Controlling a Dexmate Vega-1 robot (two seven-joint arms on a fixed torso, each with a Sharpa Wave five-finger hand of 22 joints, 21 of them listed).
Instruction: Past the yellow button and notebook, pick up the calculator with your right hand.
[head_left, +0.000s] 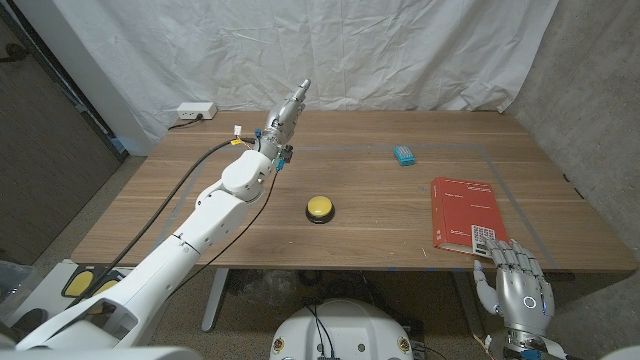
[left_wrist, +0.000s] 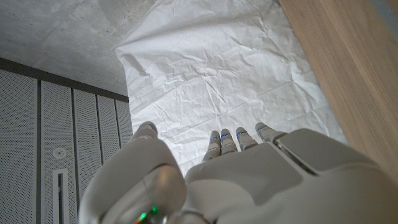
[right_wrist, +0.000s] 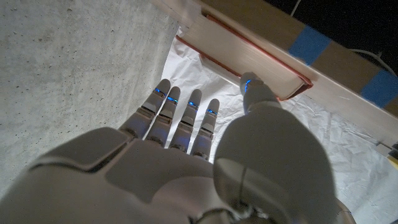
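Fingers of the right hand (head_left: 518, 288) stood spread and straight at the table's near right edge, holding nothing, their tips reaching up beside the near corner of the red notebook (head_left: 465, 212); from the right wrist camera the same hand (right_wrist: 186, 155) showed its fingers (right_wrist: 163, 109) side by side with small gaps and its thumb close under the notebook's (right_wrist: 249, 59) page edge, though actual contact could not be judged. On the notebook's near right corner lay the calculator (head_left: 483, 239), a small pale keypad just in front of the right hand's fingertips. Blue tape marked the wooden table (head_left: 380, 180) near its front edge and along a faint rectangle. Further in, near the middle of the table and well apart from the notebook, sat the yellow button (head_left: 319, 208) on its dark base. Beyond it, towards the far right of centre, lay a small teal block (head_left: 404, 154) on its own. The left arm stretched from the near left corner across the table, and the left hand (head_left: 284, 122) was raised above the far edge with its fingers extended towards the white sheet (head_left: 400, 50) hung behind; from the left wrist camera that hand (left_wrist: 249, 174) held nothing, its fingers (left_wrist: 229, 140) close together and its thumb set apart. A white power strip (head_left: 196, 111) rested at the far left corner.
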